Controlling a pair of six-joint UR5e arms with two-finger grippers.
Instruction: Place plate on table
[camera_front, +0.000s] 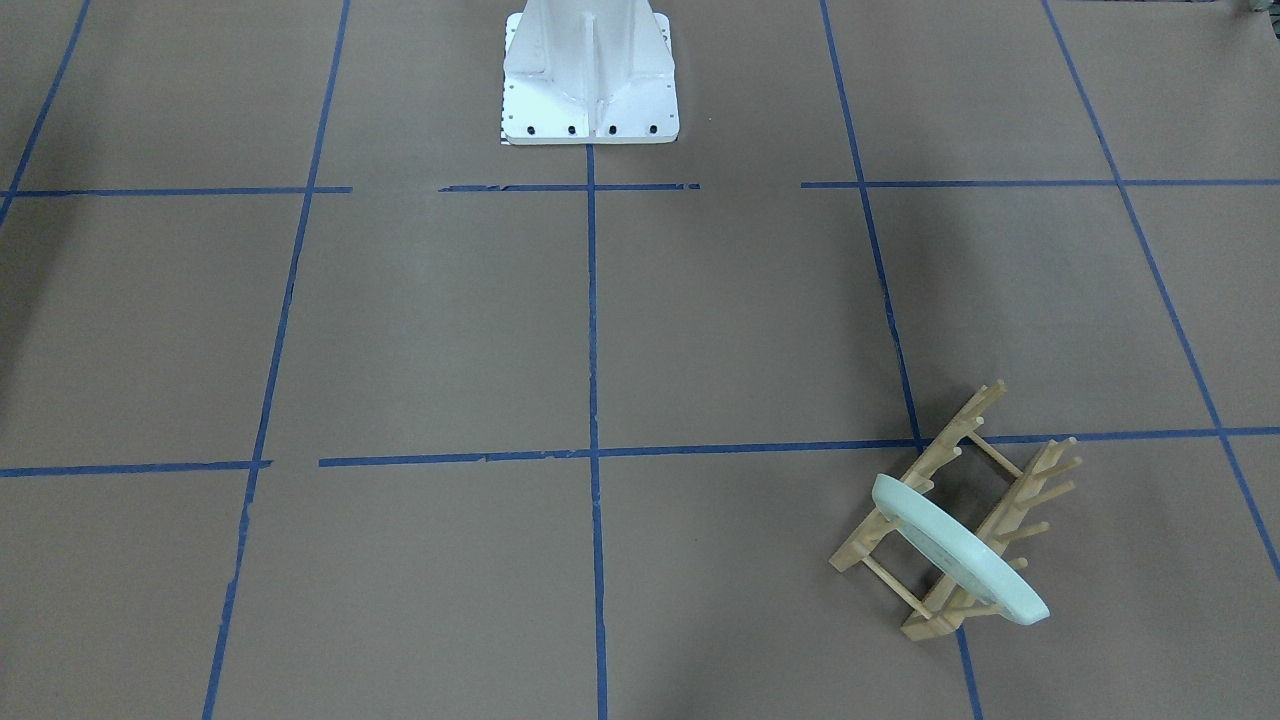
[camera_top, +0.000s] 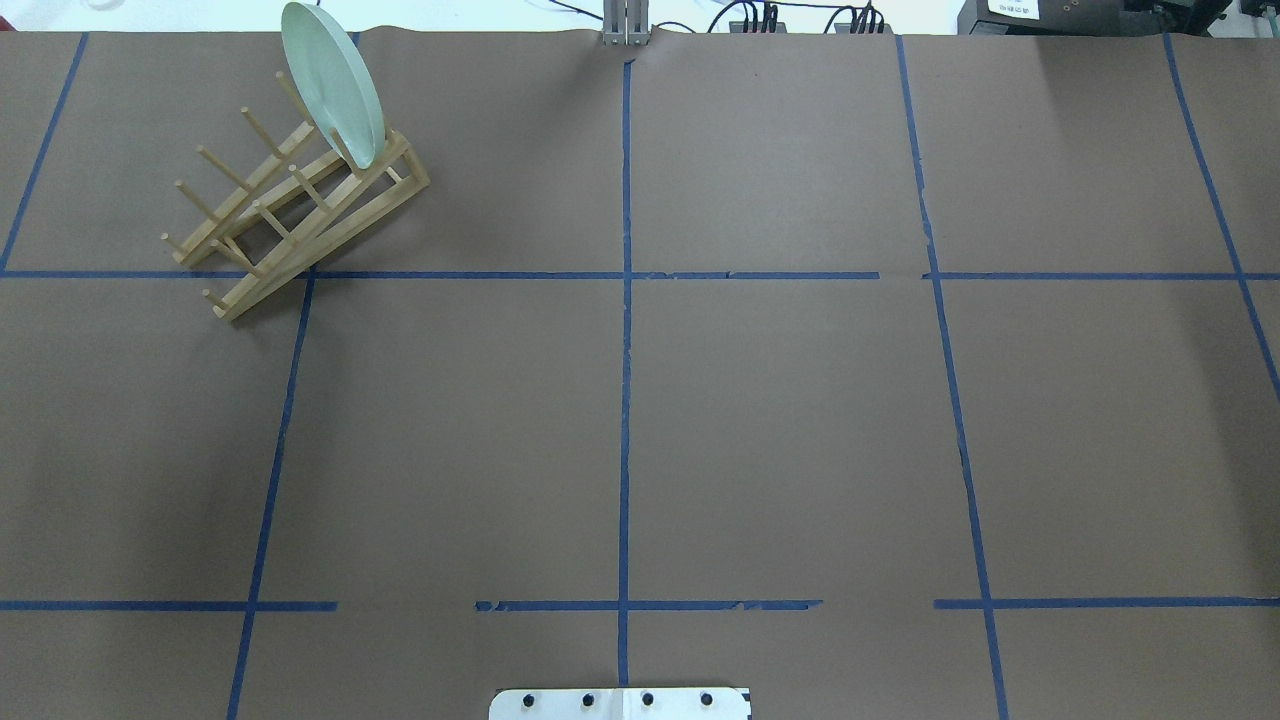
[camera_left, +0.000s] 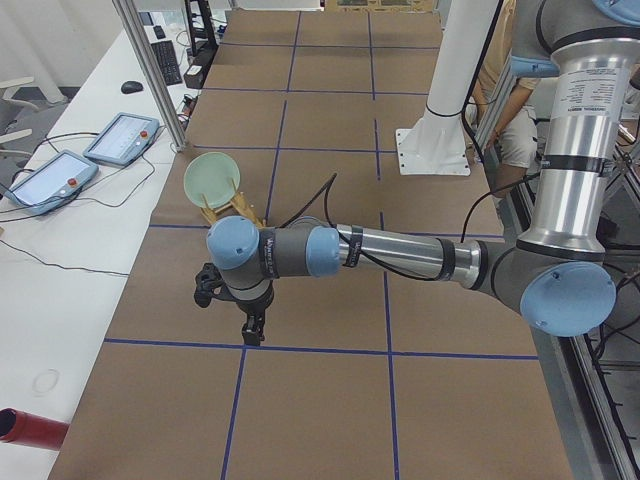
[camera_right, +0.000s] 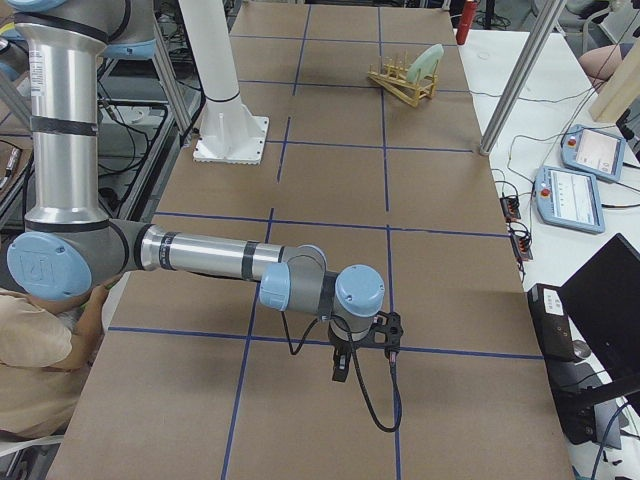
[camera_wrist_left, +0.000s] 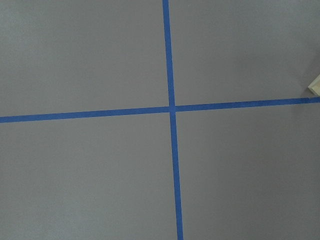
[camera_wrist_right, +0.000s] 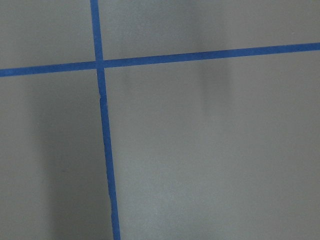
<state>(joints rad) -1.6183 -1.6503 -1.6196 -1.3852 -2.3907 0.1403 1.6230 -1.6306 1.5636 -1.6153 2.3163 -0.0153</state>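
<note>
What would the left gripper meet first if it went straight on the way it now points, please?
Most likely the bare table, near a blue tape crossing: the left gripper points straight down, and its wrist view shows nothing between. The plate stands aside in the rack.

Bench: white bench (camera_left: 70, 240), running alongside the brown work surface.
On it: grey pendant (camera_left: 122, 137) with a lit screen, black keyboard (camera_left: 167, 62), mouse (camera_left: 132, 87), dark monitor (camera_right: 605, 300).
Frame: aluminium post (camera_left: 150, 75), upright at the bench edge.
Light: even, with soft shadows.
</note>
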